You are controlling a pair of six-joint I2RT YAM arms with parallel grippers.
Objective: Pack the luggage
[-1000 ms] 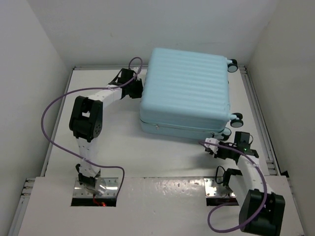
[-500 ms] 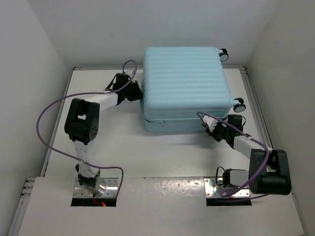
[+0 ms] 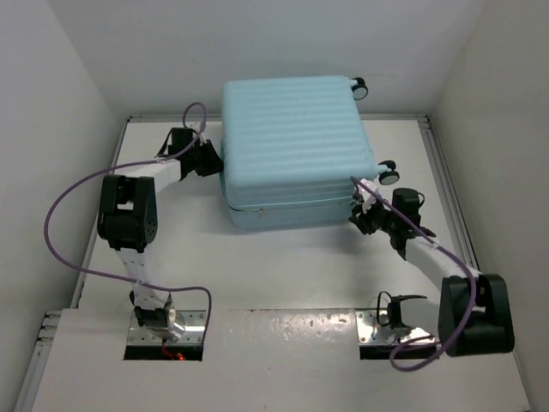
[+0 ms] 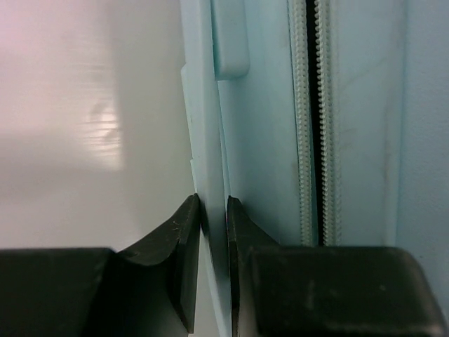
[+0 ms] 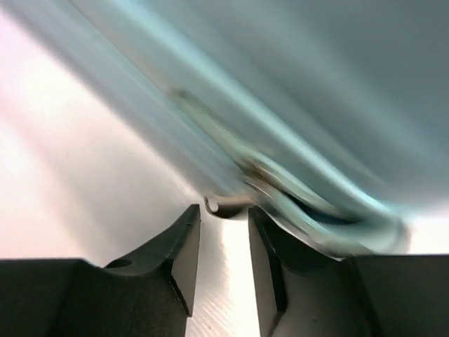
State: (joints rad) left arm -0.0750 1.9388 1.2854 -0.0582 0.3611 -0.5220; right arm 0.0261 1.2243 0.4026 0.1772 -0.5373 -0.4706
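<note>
Closed, ribbed hard-shell luggage (image 3: 296, 146) lying flat towards the rear of the white surface (image 3: 283, 266).
We see the left fingers (image 4: 179, 260) clenched on its thin aqua carry handle beside the zipper (image 4: 312, 119). The right fingers (image 5: 179, 253) meet its blurred edge, and we cannot tell their grip.

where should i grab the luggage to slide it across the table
Probably the thin carry handle on the left side wall of the luggage, beside the zipper, coming in level from the left. The ribbed shell lies flat and looks far too wide to span, while that handle fits a pinch: the left gripper is clamped on it.
</note>
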